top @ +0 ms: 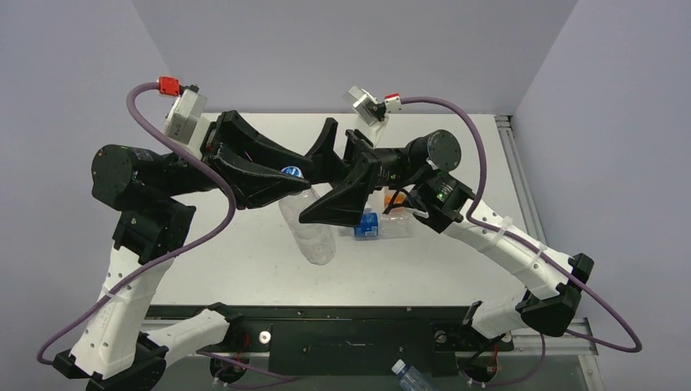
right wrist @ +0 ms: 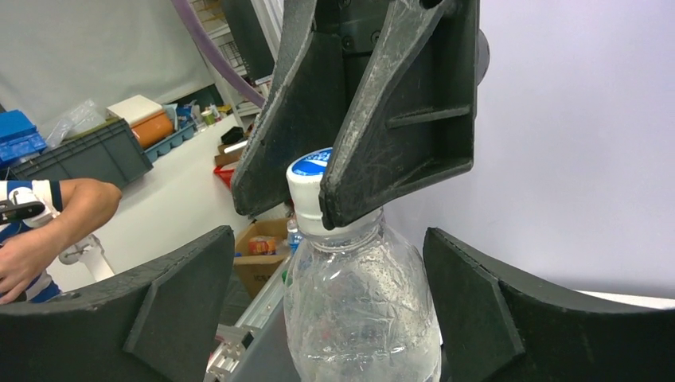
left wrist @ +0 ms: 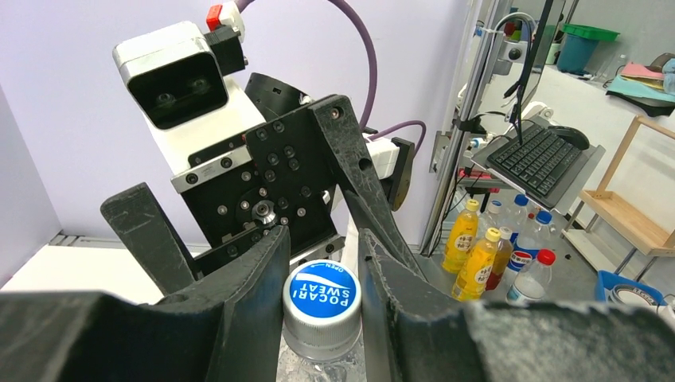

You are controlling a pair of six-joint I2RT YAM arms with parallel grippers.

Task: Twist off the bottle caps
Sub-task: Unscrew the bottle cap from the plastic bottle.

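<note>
Blue-topped white ridged plastic cap (left wrist: 322, 296) sits clamped between my left jaws, on the neck of a clear crinkled plastic bottle (right wrist: 362, 310). My right jaws stand wide apart, one either side of the bottle's shoulder, not touching it.

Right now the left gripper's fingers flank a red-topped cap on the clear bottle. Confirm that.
Wrong on colour: the cap has a blue top, as the left wrist view shows. The rest stands: the fingers of the left gripper flank it on the clear bottle.
</note>
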